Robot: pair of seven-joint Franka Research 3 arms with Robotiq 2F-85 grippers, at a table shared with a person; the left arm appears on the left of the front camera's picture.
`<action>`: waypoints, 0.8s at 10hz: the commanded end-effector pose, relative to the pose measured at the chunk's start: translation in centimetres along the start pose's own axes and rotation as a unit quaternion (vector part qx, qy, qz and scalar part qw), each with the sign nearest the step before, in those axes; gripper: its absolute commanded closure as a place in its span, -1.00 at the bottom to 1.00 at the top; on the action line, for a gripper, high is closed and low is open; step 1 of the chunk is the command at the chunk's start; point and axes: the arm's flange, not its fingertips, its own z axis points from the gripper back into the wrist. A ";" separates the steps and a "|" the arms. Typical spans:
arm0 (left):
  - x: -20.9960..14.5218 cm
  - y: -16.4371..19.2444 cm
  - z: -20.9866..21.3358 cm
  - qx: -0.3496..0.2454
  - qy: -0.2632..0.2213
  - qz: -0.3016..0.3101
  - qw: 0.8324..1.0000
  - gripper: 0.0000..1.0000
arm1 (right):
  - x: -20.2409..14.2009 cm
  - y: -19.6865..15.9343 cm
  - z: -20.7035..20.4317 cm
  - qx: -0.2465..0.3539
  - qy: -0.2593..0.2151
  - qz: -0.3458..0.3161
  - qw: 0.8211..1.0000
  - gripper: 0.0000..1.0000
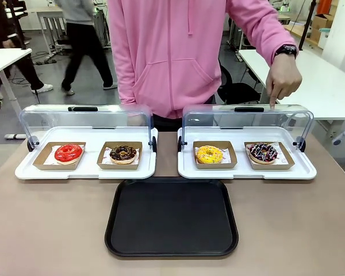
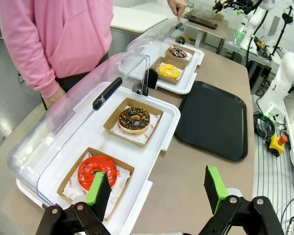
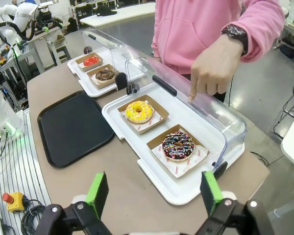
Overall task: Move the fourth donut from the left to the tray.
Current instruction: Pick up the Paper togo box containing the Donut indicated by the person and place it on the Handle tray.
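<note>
Front view: four donuts sat in cardboard holders, two apiece on two white display trays (image 1: 86,171) under raised clear lids, one black tray (image 1: 171,218) in front. The fourth donut (image 1: 263,152) lay far right. A person's hand (image 1: 283,80) pointed one finger at its lid, other fingers curled. Left gripper (image 2: 157,183) and right gripper (image 3: 154,190) gaped, bases cut off.
</note>
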 end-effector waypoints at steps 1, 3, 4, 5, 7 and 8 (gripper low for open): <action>0.2 0.0 0.0 -0.003 -0.003 -0.001 1.000 -1.00 | 0.2 -0.3 -0.1 -0.001 -0.014 0.012 1.000 -1.00; 0.2 0.0 0.0 -0.003 -0.003 -0.001 1.000 -1.00 | 0.2 -0.3 -0.1 -0.001 -0.014 0.012 1.000 -1.00; 0.2 0.0 0.0 -0.003 -0.003 -0.001 1.000 -1.00 | 0.2 -0.3 -0.1 -0.001 -0.014 0.012 1.000 -1.00; 0.2 0.0 0.0 -0.003 -0.003 -0.001 1.000 -1.00 | 0.2 -0.3 -0.1 -0.001 -0.014 0.012 1.000 -1.00; 0.2 0.0 0.0 -0.003 -0.003 -0.001 1.000 -1.00 | 0.2 -0.3 -0.1 -0.001 -0.014 0.012 1.000 -1.00; 0.2 0.0 0.0 -0.003 -0.003 -0.001 1.000 -1.00 | 0.2 -0.3 -0.1 -0.001 -0.014 0.012 1.000 -1.00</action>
